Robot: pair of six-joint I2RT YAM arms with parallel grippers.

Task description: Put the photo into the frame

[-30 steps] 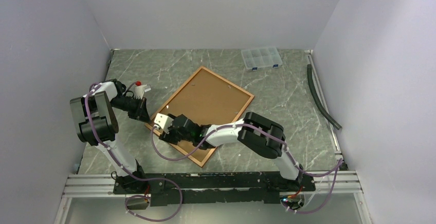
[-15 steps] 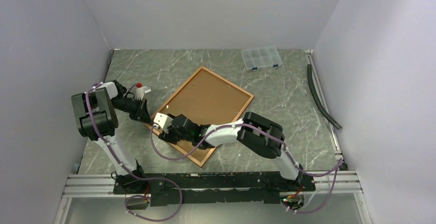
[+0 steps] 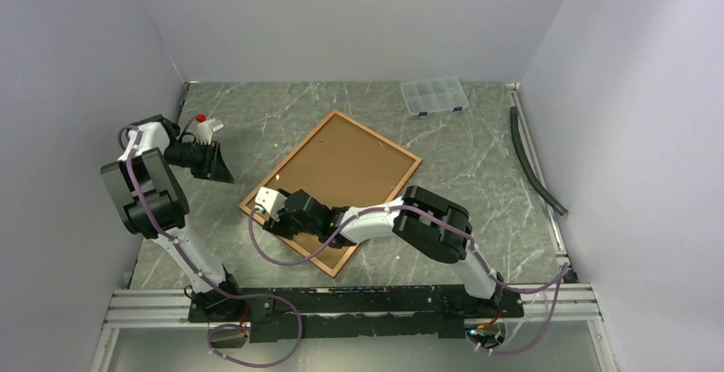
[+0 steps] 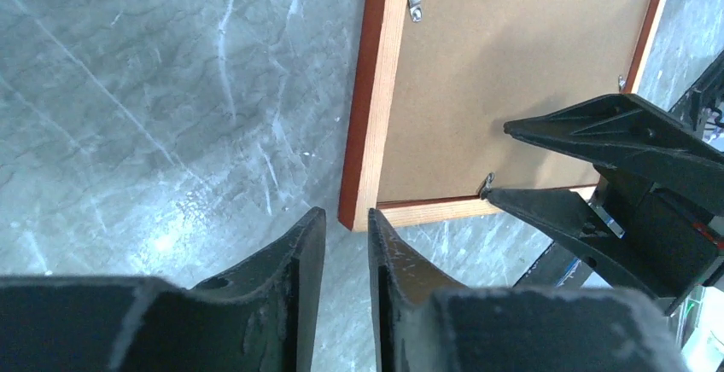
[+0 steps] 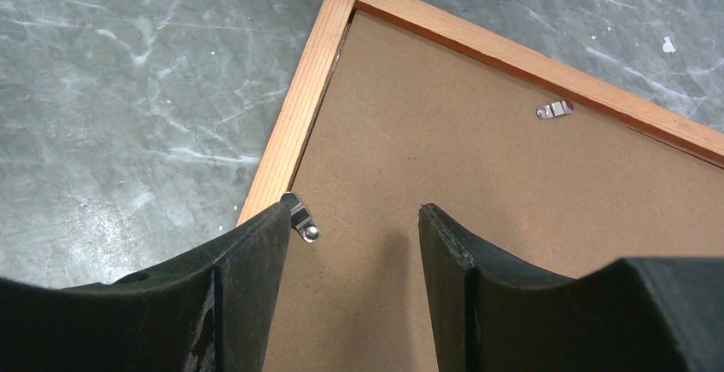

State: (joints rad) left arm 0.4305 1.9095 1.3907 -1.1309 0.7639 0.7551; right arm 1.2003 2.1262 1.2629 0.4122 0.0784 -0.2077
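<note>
The frame lies face down on the table, its brown backing board up. The photo is out of view. My right gripper hovers open over the frame's near-left end. In the right wrist view its jaws straddle bare backing board, and the left finger sits against a small metal clip. My left gripper stands off the frame's left corner, over the table. Its jaws are parted by a narrow gap with nothing between them, just short of that corner.
A small clear compartment box sits at the back right. A black hose lies along the right wall beside a metal rail. Another clip sits on the frame's far edge. Walls close in on the left, back and right.
My left arm has drawn back to the left, away from the frame's corner, and its jaws have parted slightly. The right gripper and the frame have stayed put.
</note>
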